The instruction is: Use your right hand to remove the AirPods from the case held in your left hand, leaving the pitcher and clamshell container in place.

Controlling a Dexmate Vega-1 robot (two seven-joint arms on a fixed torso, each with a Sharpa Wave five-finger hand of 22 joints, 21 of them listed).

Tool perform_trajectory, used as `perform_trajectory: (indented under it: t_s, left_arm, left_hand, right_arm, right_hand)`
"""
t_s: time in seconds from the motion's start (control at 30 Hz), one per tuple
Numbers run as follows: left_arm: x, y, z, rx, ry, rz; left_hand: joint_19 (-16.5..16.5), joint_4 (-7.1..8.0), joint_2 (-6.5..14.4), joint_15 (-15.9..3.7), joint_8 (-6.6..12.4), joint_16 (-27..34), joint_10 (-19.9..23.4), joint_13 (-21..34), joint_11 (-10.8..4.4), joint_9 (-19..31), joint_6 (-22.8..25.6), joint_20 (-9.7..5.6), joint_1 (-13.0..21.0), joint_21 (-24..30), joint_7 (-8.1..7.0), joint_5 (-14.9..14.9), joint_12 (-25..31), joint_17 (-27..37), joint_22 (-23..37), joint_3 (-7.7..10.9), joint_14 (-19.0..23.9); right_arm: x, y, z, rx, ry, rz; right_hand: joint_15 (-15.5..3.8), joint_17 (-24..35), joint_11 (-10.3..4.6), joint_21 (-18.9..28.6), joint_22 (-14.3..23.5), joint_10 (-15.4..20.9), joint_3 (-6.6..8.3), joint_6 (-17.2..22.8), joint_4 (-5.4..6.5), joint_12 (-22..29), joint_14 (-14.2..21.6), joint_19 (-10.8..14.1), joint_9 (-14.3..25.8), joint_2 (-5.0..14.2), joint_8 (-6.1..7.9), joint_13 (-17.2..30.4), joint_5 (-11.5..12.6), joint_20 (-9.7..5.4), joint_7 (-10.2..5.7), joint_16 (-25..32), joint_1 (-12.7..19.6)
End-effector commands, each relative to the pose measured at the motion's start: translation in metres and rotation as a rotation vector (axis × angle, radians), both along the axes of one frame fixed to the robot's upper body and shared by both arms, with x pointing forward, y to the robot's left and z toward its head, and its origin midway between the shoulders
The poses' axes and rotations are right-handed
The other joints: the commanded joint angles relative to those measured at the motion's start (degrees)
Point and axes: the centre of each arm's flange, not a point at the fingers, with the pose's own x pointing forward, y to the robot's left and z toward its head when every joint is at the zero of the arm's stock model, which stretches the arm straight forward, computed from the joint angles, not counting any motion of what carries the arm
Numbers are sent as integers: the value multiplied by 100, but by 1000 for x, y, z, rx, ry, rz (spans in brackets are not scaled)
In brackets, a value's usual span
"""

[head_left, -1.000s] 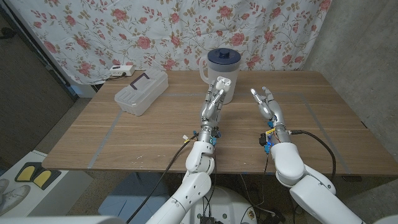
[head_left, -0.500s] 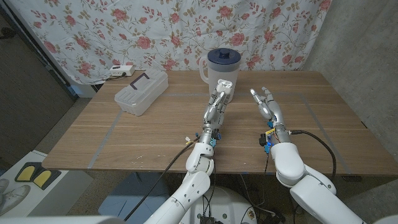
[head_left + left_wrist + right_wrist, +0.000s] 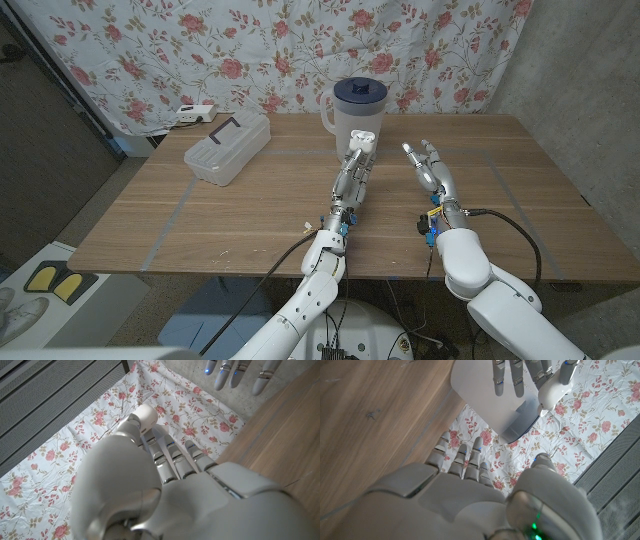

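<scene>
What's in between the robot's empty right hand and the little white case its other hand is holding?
Nothing: in the head view only bare wooden table shows between the right robot hand and the AirPods case held by the left robot hand.

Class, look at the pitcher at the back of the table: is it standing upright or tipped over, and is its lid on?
Upright, lid on. The pitcher stands on its base on the table, with the dark blue lid seated on top.
</scene>
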Motion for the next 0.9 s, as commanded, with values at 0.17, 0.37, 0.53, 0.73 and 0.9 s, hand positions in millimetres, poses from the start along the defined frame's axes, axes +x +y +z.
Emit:
perform_trajectory:
  t_s: [0.17, 0.37, 0.53, 0.73, 0.9]
  left_arm:
    - [0, -4, -2, -24, 38, -37]
    - [1, -5, -5, -53, 66, -65]
    - [2, -4, -6, -66, 70, -86]
    - [4, -3, -8, -83, 92, -125]
    - [7, -3, -8, -93, 85, -161]
  left_hand:
    - [-33, 3, 5, -211, 140, 40, 38, 1078, -22, 119, 131, 11, -21, 3, -28, 19, 935, 46, 34, 17, 293]
    - [-37, 3, -12, -203, 351, 38, 60, 1058, -14, 270, 306, 41, -45, 9, -50, 14, 942, 78, 39, 23, 323]
    - [-38, -10, -24, -219, 480, 36, 96, 1098, -12, 382, 365, 50, -46, 14, -78, 10, 987, 102, 42, 31, 341]
    - [-33, -19, -31, -211, 563, 53, 102, 1132, -13, 476, 351, 64, -52, 20, -76, -4, 1014, 138, 45, 20, 359]
    - [-19, 12, -10, -182, 657, 123, 72, 1193, -23, 594, 296, 78, -102, 31, -77, -19, 1041, 214, 49, -3, 458]
  right_arm:
    - [4, -3, -1, 0, 9, 4]
    - [5, -4, 0, -2, 7, 3]
    - [4, -3, 0, -6, 9, 5]
    - [4, -2, -1, -10, 12, 0]
    - [2, -3, -2, -10, 13, -7]
  right_hand:
    - [-7, 13, -31, 2, 25, 35, 36, -31, -31, -33, -32, -44, 17, 4, 38, 0, -14, 26, 6, -4, -72]
    - [-11, 8, -30, 2, 25, 33, 36, -29, -42, -43, -30, -45, 17, 3, 39, 2, -14, 27, 5, -1, -77]
    - [-7, 4, -11, 3, 25, 31, 36, -30, -49, -52, -32, -46, 17, 4, 40, 4, -14, 27, 3, 1, -84]
    - [-5, 1, -22, 2, 25, 39, 35, -29, -56, -60, -35, -48, 17, 7, 40, 6, -15, 27, 6, 3, -98]
    - [-9, -4, -5, 3, 25, 44, 35, -30, -65, -65, -37, -48, 17, 6, 40, 8, -15, 27, 6, 3, -102]
